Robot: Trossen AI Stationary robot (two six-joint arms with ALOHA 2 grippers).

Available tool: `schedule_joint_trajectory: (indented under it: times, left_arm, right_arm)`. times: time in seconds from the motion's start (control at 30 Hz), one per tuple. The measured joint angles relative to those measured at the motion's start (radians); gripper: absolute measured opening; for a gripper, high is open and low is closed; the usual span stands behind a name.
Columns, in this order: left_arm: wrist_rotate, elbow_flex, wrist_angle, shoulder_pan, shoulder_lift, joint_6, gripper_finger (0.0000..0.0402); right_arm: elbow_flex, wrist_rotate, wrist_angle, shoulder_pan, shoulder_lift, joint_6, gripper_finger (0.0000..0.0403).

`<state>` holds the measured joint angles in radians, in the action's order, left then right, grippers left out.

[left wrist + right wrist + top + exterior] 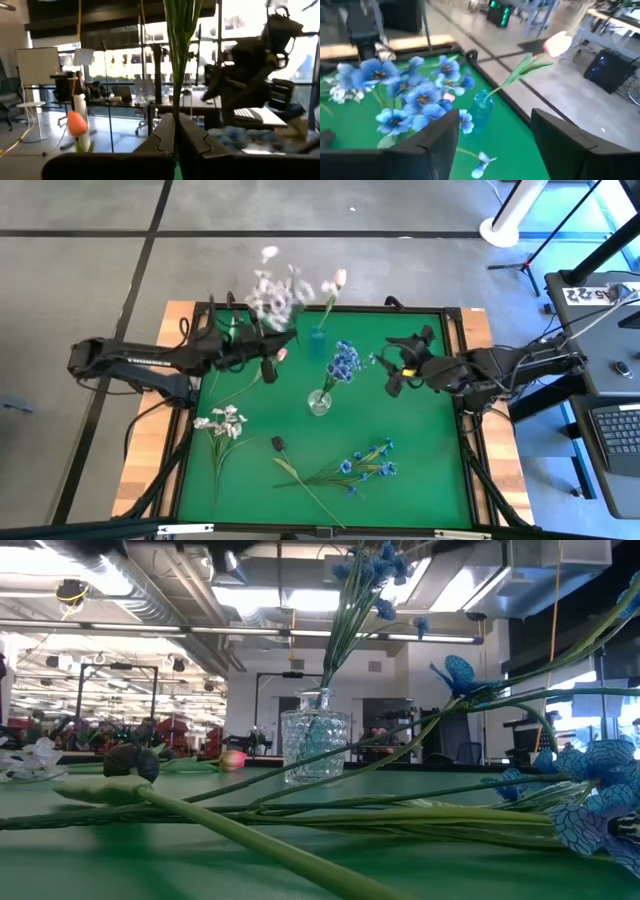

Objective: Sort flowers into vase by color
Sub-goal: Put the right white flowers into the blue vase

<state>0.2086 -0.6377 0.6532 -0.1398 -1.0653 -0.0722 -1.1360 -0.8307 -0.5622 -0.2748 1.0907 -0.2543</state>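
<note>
My left gripper [270, 346] is over the table's far left part, shut on a white blossom spray [275, 290] that is raised off the table. A small blue vase [318, 338] near the far edge holds a pink tulip [340, 278]. A clear glass vase [319, 402] at the centre holds blue blossoms [345, 360]. My right gripper [395, 370] hovers open to the right of the clear vase, touching nothing. Another white spray [225, 420] and a blue spray [365, 465] lie flat on the mat. A pink bud [283, 354] lies by the left gripper. My left gripper pinches the white spray's bundle of thin green stems [175, 107] between its two shut fingers [161, 137]. The stems rise straight up out of the fingers in the left wrist view. The spray is lifted clear, its white blossoms [275, 290] toward the far edge.
A small dark lump [278, 443] lies near the blue spray's stems. The green mat [430, 460] has a raised black frame all around. Bare mat shows at the near right and far right. The right arm [250, 65] stands across from my left gripper.
</note>
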Motion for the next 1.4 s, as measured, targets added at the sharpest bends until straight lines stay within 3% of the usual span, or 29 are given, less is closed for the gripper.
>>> schedule_joint_trajectory:
  times: [0.17, 0.27, 0.43, 0.57, 0.87, 1.4]
  left_arm:
    - [-0.196, 0.042, 0.089, -0.191, -0.021, 0.090, 0.0000]
    - [-0.302, 0.043, 0.132, -0.287, -0.087, 0.143, 0.0000]
    - [-0.419, 0.031, 0.302, -0.387, -0.247, 0.198, 0.0000]
    - [-0.468, -0.017, 0.327, -0.435, -0.360, 0.201, 0.0000]
    - [-0.567, -0.134, 0.329, -0.464, -0.531, 0.195, 0.0000]
    - [-0.532, -0.148, 0.188, -0.467, -0.579, 0.121, 0.0000]
  right_arm:
    - [0.142, -0.096, 0.182, 0.000, -0.139, 0.093, 0.0223]
    - [0.247, -0.092, 0.381, 0.024, -0.230, 0.197, 0.0215]
    - [0.460, 0.160, 0.696, 0.141, -0.336, 0.336, 0.0209]
    - [0.582, 0.321, 0.878, 0.260, -0.389, 0.354, 0.0209]
    - [0.677, 0.448, 0.919, 0.435, -0.400, 0.316, 0.0209]
    - [0.691, 0.477, 0.866, 0.452, -0.399, 0.304, 0.0209]
